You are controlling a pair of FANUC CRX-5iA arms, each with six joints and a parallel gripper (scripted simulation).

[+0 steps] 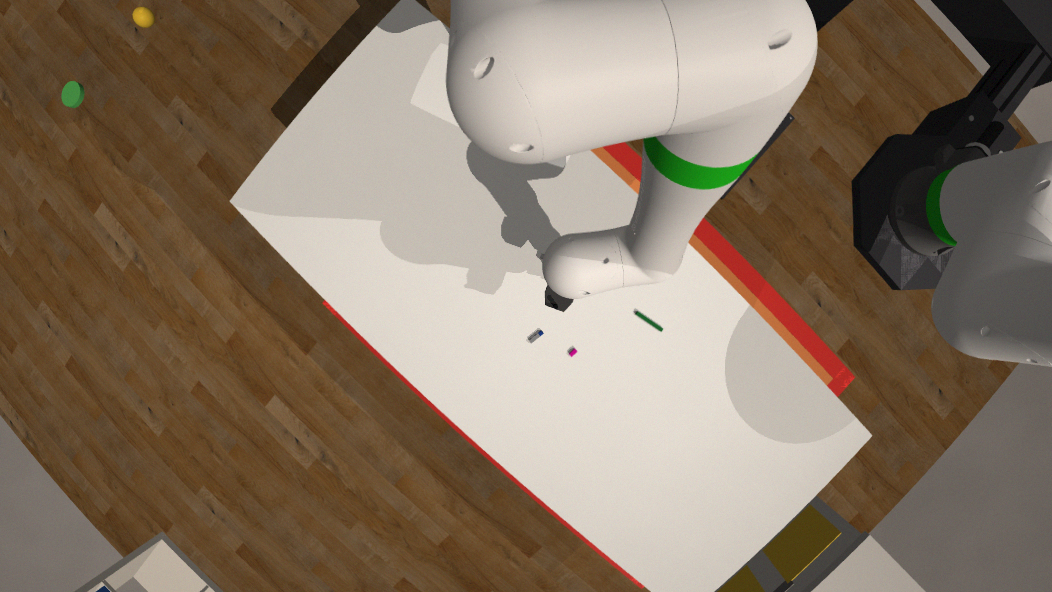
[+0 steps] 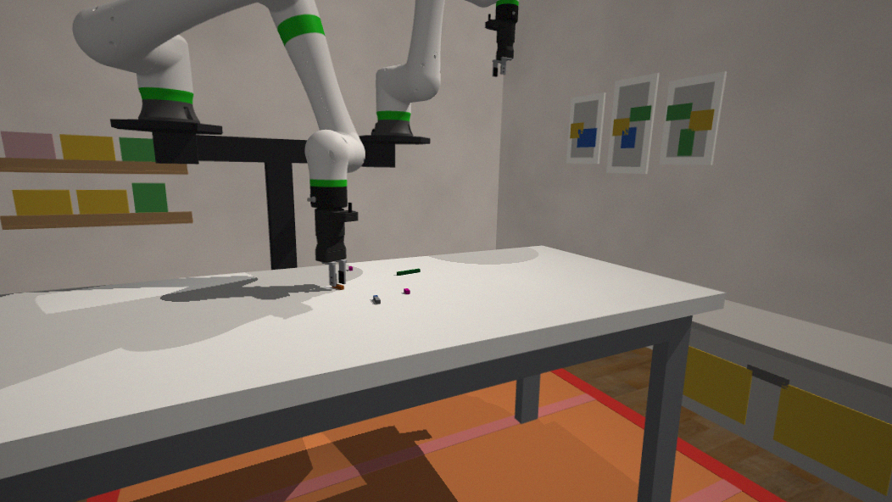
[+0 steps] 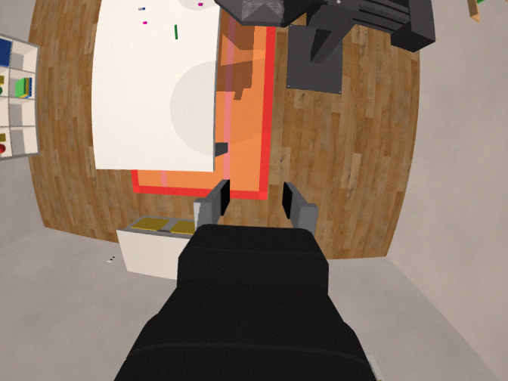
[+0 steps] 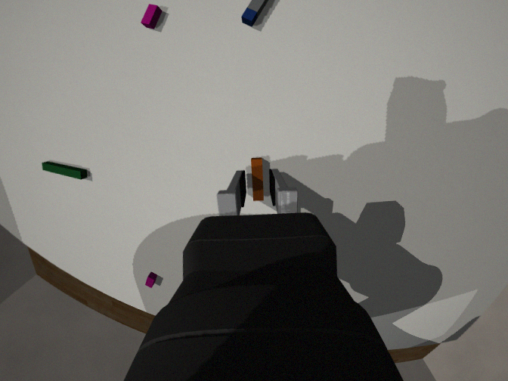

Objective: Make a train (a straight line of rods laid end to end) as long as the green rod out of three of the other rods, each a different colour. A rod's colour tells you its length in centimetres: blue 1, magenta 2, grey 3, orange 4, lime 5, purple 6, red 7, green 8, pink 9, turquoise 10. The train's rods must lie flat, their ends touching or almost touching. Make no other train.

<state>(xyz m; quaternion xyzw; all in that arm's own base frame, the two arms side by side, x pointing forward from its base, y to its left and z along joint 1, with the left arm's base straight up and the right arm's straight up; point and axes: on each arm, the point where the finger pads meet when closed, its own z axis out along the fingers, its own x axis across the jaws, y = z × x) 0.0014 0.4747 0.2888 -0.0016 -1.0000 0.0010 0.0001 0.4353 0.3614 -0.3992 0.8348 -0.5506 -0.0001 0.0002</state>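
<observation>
My right gripper (image 4: pixel 257 181) (image 2: pixel 337 274) is open, pointing down with its fingers on both sides of the orange rod (image 4: pixel 257 176) (image 2: pixel 339 286), which lies flat with gaps to the fingers. A grey rod (image 4: pixel 259 4) (image 1: pixel 533 336) and a blue rod (image 4: pixel 248 15) (image 1: pixel 540 332) lie end to end. A magenta rod (image 4: pixel 150 16) (image 1: pixel 572 351) (image 2: pixel 406 291) (image 3: pixel 144 22) lies near them. The green rod (image 4: pixel 63 170) (image 1: pixel 648 320) (image 2: pixel 408 271) (image 3: pixel 175 32) lies apart. Another magenta rod (image 4: pixel 150 280) (image 2: pixel 350 268) (image 3: pixel 199 4) lies towards the arm stand. My left gripper (image 3: pixel 256 191) (image 2: pixel 499 67) is open and empty, high up.
The white table (image 1: pixel 662 478) (image 2: pixel 561 299) (image 3: pixel 131 122) bears the rods. My left gripper is beyond the table's end in the left wrist view. The right arm covers part of the table in the top view. Low cabinets (image 2: pixel 811 349) (image 3: pixel 150 254) stand past that end.
</observation>
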